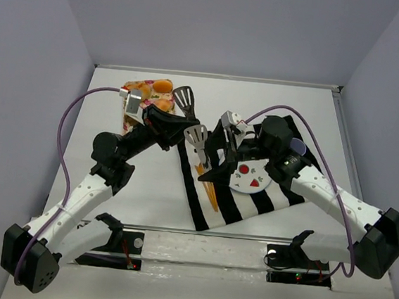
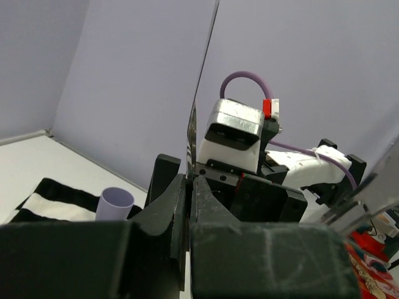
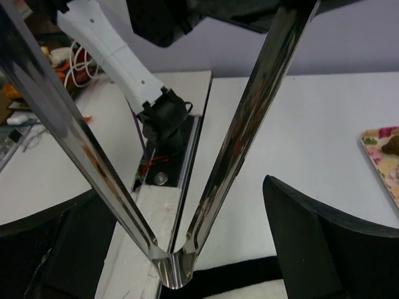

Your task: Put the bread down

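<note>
Orange glazed bread (image 1: 163, 86) lies on a floral tray (image 1: 136, 90) at the back left; from here I cannot make out a ring hole in any piece. My left gripper (image 1: 175, 134) (image 2: 190, 180) sits just right of the tray, shut on one thin steel arm of a pair of tongs (image 1: 197, 136). The tongs' two slotted heads point toward the tray. My right gripper (image 1: 215, 169) (image 3: 181, 187) stands wide open around the tongs' hinge (image 3: 171, 274), and its right finger (image 3: 324, 243) is clear of the steel.
A black-and-white striped cloth (image 1: 211, 207) carries a white plate (image 1: 250, 177) with red shapes, a long orange thing (image 1: 210, 189) and a purple cup (image 1: 297, 146) (image 2: 115, 202). A dark brown piece (image 3: 394, 144) sits on the tray's edge. Grey walls enclose the table.
</note>
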Controlling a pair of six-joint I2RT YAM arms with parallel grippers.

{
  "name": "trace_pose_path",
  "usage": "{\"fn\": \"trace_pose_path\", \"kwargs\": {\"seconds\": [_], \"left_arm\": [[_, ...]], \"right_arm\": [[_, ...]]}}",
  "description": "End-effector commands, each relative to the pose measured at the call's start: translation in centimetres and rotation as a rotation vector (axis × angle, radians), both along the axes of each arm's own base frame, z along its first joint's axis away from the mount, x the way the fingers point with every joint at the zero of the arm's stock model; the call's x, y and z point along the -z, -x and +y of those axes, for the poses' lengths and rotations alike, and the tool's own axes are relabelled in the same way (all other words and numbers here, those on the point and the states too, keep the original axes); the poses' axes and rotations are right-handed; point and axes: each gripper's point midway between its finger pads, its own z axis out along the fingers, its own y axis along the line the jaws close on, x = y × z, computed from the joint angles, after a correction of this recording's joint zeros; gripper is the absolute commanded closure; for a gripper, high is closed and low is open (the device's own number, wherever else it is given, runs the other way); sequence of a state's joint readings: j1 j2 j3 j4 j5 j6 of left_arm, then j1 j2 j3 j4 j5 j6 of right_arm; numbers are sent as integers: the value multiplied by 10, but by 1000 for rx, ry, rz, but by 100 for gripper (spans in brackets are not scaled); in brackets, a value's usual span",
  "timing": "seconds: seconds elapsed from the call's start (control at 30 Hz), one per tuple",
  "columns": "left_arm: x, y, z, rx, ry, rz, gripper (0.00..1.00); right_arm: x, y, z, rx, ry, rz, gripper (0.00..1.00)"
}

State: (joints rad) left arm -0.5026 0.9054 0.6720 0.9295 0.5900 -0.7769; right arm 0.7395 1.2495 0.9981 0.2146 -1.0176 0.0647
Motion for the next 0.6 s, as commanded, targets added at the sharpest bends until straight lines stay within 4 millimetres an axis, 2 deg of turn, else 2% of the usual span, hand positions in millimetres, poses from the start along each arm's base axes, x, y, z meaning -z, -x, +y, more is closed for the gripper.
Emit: {"fn": "trace_pose_path", "kwargs": {"seconds": [0.0,0.1,0.17,0.27,0.5,0.53,0.57], "left_arm": [[-21,14,4,20,68,-82,94],[-21,14,5,18,71,-82,94],[-21,13,6,11,75,-81,94],[-24,15,8,5,80,-91,94],[-15,7,6,-16,53,-35,93],[-17,4,7,-32,55,-24,87],[-10,-1,6,-49,32,3,68]], "right_arm": [[-53,-6,12,-1,-153,-28,1],[-68,-14,18,15,-157,47,4],[-65,-20,24,24,-141,98,8],[-64,-25,27,40,-131,134,22],[-78,-32,25,115,-162,183,32],[-80,-33,24,131,-171,184,35],[-84,-36,21,166,-182,190,37]]}}
